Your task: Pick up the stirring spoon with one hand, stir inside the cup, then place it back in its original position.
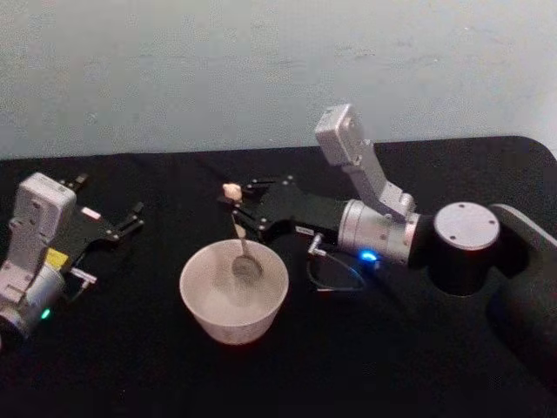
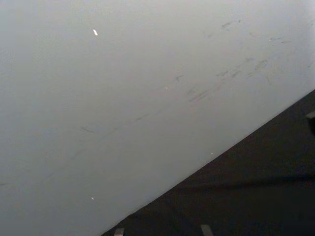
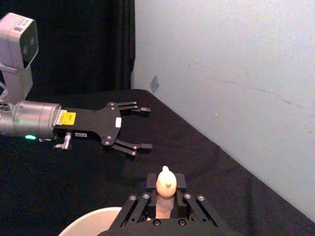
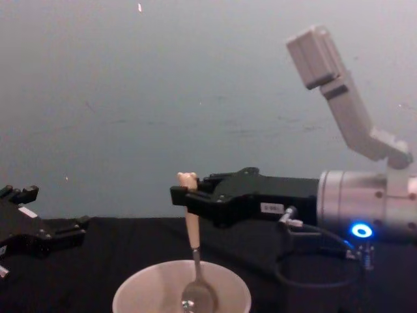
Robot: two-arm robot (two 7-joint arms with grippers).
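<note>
Holding stirring spoon upright in cup with right gripper.
Clamped narrow on pale handle just under bear head, reaching in from 3 o'clock over black table in head view; thin metal neck dropping straight down, silver bowl inside cup near its middle, slightly toward 1 o'clock; touching cup floor or not: cannot tell. Cup at 6 o'clock of table centre, upright. Off at 9 o'clock of cup, well apart: left gripper, fingers spread wide, holding nothing, pointing toward 2 o'clock.
</note>
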